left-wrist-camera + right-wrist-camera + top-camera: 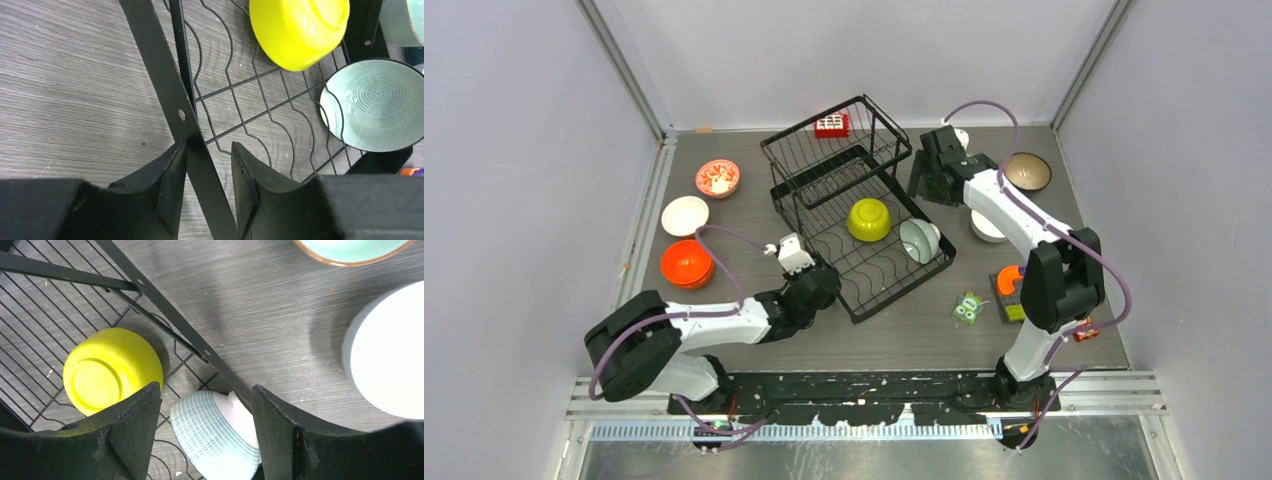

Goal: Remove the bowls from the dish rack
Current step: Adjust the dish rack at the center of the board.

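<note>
The dish rack point(854, 265) sits mid-table with its upper basket tipped up toward the far side, and it is your biggest hazard. Your left gripper point(208, 147) is at its near-left edge with the jaws parted only a little. The rack's frame bar point(165, 75) runs between them, one pad against it and the other just clear. If you swing or lift that arm before the bar is free of the fingers, you could drag or tip the whole rack, and the two bowls inside it would slide. Your right gripper point(205, 389) hangs released and empty, jaws wide, over the rack's far-right corner. It is above the pale mint bowl point(919, 240), which stands on edge at the right side of the tray, just beside the frame. Descend from here and one finger may land on a frame strut instead of the rim, or push the bowl flat. The lime-yellow bowl point(869, 220) lies tipped in the middle of the tray with its foot showing, near the mint one, so a wide jaw could knock it. Carrying out to the right, mind the white bowl point(986, 230) on the table just right of the rack.
</note>
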Robot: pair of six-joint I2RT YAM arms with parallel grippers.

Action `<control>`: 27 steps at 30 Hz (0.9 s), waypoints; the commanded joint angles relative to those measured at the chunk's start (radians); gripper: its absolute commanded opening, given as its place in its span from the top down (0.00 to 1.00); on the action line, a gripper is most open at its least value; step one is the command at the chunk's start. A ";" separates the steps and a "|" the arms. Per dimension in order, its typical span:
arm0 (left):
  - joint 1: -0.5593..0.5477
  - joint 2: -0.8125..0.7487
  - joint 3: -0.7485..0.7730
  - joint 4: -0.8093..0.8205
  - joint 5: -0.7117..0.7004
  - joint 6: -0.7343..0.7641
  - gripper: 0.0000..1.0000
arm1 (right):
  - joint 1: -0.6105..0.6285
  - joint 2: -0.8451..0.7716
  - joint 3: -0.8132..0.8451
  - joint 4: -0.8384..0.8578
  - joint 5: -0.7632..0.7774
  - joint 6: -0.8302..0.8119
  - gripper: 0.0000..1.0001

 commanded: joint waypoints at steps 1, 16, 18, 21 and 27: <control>-0.007 -0.059 0.026 -0.032 0.028 0.013 0.59 | -0.001 -0.094 0.012 -0.030 0.090 -0.018 0.29; -0.019 -0.274 0.110 -0.143 0.303 0.168 0.24 | 0.121 -0.572 -0.303 0.056 0.054 -0.056 0.33; -0.044 -0.265 0.107 -0.058 0.332 0.165 0.24 | 0.147 -0.619 -0.376 0.085 0.107 -0.061 0.34; -0.096 -0.193 0.147 0.055 0.345 0.215 0.24 | 0.160 -0.709 -0.470 0.101 0.187 -0.020 0.34; -0.124 -0.008 0.295 0.149 0.372 0.245 0.20 | 0.162 -0.984 -0.592 0.071 0.331 0.093 0.34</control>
